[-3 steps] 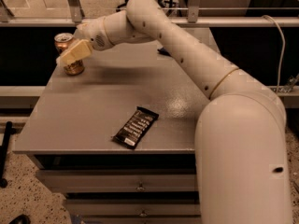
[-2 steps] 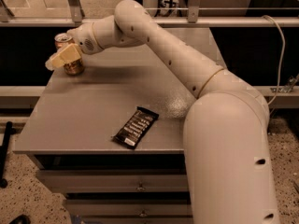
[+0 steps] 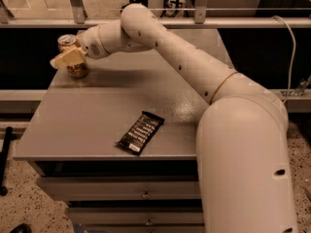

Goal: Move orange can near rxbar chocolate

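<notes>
**Asker:** How far along are you with that can?

**Me:** Barely begun, by my reckoning. The orange can [image 3: 77, 72] stands upright at the far left corner of the tabletop [image 3: 97, 110]. The rxbar chocolate [image 3: 140, 132] lies flat near the front edge, roughly in the middle. The two are well apart, with bare grey surface between them.

**Asker:** And where is your pincer?

**Me:** My pincer [image 3: 65, 59] is right at the can, lying across its upper side just below the silver top. My arm [image 3: 184, 57] stretches over the far part of the tabletop to reach it. It looks to be touching the can, but whether it is clamped on it or only set around it, I cannot tell from this view.

**Asker:** So what counts as done?

**Me:** Only the reach, I'd say. The can's base appears to rest on the tabletop, so I judge it is not yet lifted or carried anywhere. The bar lies untouched, angled with one end toward the front left.

**Asker:** And what is left?

**Me:** Nearly everything. I need to be sure of a firm hold, then bring the can across toward the front and set it down upright just beside the black wrapper — close, but not on it. Then I let go without tipping it. The path between them looks free of anything to bump.
</notes>
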Available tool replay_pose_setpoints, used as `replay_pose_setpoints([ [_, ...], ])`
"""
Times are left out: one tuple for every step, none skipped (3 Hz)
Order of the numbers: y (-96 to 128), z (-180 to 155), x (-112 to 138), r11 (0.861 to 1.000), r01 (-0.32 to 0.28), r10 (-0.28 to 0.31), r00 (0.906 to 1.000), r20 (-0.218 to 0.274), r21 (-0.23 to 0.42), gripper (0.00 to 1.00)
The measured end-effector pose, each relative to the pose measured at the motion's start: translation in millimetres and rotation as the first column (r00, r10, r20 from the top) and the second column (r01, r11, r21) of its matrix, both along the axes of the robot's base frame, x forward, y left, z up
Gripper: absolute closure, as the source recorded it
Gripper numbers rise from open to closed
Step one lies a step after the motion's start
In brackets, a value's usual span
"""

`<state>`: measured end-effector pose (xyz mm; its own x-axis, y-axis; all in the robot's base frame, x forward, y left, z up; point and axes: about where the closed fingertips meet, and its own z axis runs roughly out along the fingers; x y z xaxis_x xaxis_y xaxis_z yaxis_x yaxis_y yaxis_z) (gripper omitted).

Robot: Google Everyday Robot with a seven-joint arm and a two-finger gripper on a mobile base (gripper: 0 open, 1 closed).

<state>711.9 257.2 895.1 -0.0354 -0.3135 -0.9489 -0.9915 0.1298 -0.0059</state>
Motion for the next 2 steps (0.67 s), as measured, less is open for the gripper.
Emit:
replay_pose_setpoints([
  [-44.4,11.2,2.1,0.997,0.075,-0.075,0.9968,0.030,-0.017,0.72],
  [-109.9,33.4,-7.0,0.986,0.167,-0.165,0.9843,0.063,-0.030,0.96],
])
